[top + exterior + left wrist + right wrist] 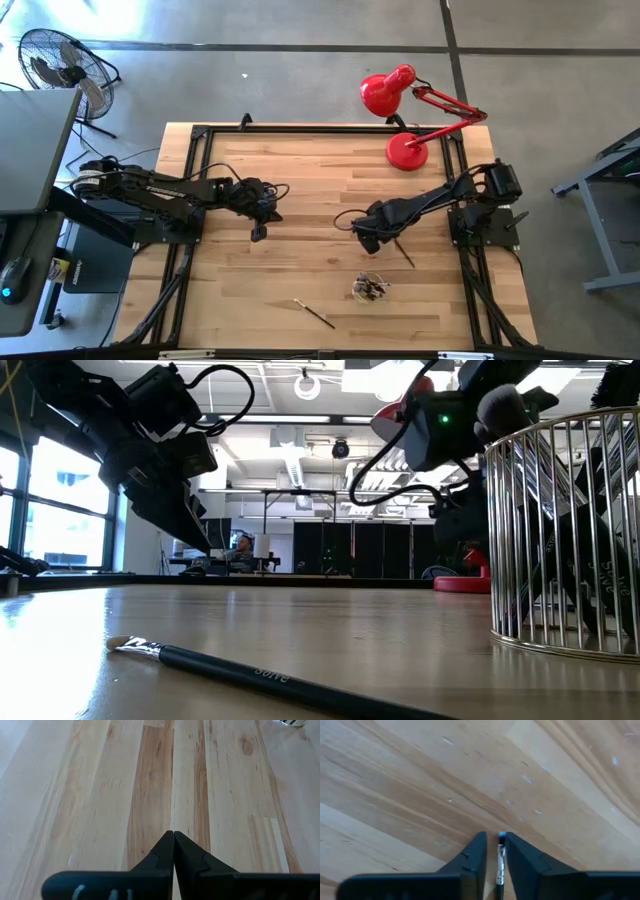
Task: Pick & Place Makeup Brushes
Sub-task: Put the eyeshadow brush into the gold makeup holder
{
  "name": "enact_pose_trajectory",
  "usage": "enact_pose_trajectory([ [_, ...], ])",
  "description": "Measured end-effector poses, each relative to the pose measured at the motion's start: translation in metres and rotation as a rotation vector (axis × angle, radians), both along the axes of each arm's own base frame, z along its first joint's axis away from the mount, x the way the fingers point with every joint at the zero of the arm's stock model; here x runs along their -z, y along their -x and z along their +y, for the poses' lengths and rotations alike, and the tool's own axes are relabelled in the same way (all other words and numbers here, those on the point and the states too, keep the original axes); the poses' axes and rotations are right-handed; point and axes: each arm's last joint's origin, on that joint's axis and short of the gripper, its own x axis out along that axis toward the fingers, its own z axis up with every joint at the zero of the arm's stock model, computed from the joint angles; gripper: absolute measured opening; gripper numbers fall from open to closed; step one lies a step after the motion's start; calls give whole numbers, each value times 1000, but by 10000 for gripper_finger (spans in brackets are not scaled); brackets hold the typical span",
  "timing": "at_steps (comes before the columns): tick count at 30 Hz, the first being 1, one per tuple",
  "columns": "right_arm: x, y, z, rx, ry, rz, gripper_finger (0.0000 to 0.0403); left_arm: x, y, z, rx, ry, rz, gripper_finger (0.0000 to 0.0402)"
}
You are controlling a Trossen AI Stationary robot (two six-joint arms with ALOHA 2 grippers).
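One dark makeup brush [405,255] lies flat on the table right of centre. Its bristle end with a silvery ferrule [500,860] sits between the fingers of my right gripper [495,835], which points straight down over it [372,243]. The fingers stand close on either side, narrowly open, with slivers of table showing beside the brush. A second brush [315,312] [260,675] lies flat near the front edge. A wire cup [372,289] [570,530] holds more brushes upright. My left gripper [260,232] [173,837] hangs shut above bare wood at centre left.
A red desk lamp [405,120] stands on its round base at the far right of the table. Black frame rails [195,180] run along the table's sides. Bare wood lies between the two arms and along the front left.
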Motion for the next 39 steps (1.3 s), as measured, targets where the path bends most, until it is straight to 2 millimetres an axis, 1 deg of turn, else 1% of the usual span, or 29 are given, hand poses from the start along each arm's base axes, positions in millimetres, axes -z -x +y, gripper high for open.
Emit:
enact_pose_trajectory([
  [3,0,-1,1,2,-20,-12,24,0,0,0,0,0,0,1],
  [5,1,-2,1,-2,-29,-18,7,0,0,0,0,0,0,1],
  [8,1,-2,1,-19,-30,-21,9,0,0,0,0,0,0,1],
  [11,1,-2,1,-22,-21,-20,3,0,0,0,0,0,0,1],
  [16,-7,3,6,-41,30,-40,1,0,0,0,0,0,0,1],
  [23,-34,15,25,-17,151,-155,0,0,0,0,-4,4,1,1],
  [30,-64,29,48,-22,262,-362,0,0,0,0,-20,21,2,1],
  [39,-87,48,72,-114,437,-566,0,-1,-1,0,-21,18,-13,1],
])
